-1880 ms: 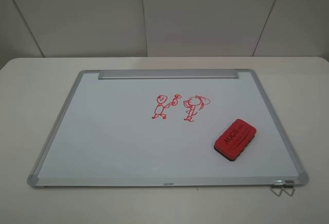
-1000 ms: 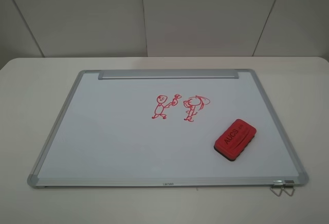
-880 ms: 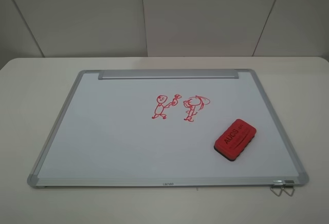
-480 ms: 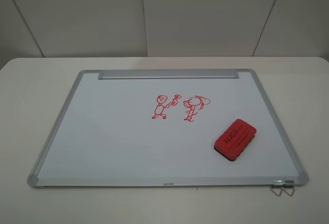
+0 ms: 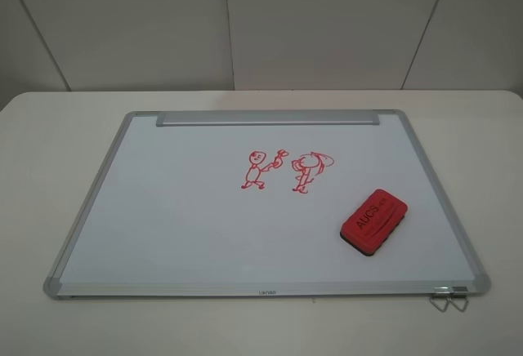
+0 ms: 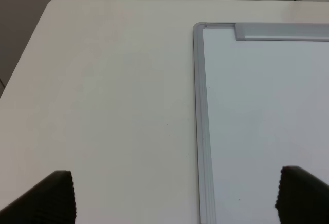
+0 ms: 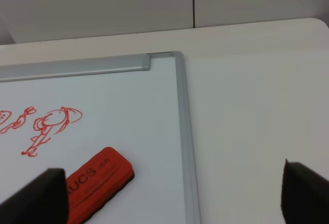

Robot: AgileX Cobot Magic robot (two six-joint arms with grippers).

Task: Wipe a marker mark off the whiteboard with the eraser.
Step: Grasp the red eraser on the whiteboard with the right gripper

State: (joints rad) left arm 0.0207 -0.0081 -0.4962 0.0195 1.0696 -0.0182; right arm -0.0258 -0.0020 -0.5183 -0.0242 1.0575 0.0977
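The whiteboard (image 5: pixel 180 209) lies flat on the table, its tray strip (image 5: pixel 268 117) along the far edge. The marker mark (image 5: pixel 256 168), a small red stick figure with one arm reaching to a blob, sits near the board's middle. The red eraser (image 5: pixel 373 220) rests on the board's near right part, untouched. Neither gripper shows in the exterior high view. In the left wrist view my left gripper (image 6: pixel 177 203) is open over the whiteboard (image 6: pixel 257 106) left edge. My right gripper (image 7: pixel 172 203) is open above the eraser (image 7: pixel 92 183) and the board's right frame (image 7: pixel 182 111).
A second red figure with a hat-like scribbled head (image 5: pixel 310 168) stands just right of the mark. A metal clip (image 5: pixel 448 299) hangs at the board's near right corner. The white table (image 5: pixel 49 127) surrounds the board, with wall panels behind.
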